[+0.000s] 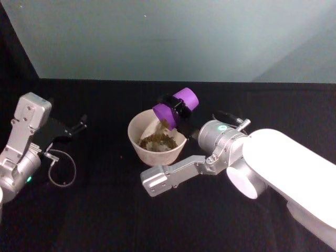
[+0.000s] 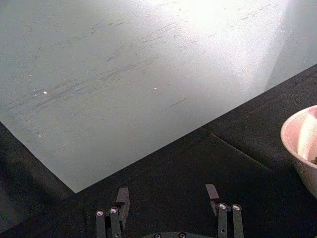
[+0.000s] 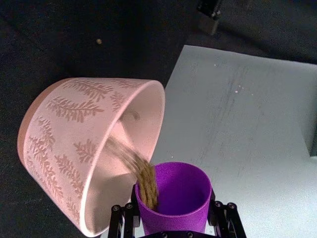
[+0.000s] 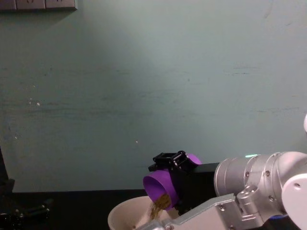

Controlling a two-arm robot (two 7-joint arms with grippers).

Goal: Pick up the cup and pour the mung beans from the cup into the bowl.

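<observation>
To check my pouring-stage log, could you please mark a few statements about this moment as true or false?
1. The right gripper holds the purple cup tilted over the bowl. True.
2. The bowl is empty. False: mung beans lie in it, and a stream of beans runs from the cup's mouth.
3. The left gripper is shut on the bowl. False: it is open, off to the robot's left, apart from the bowl.
4. The bowl's outer wall bears a raised leaf pattern. True.
</observation>
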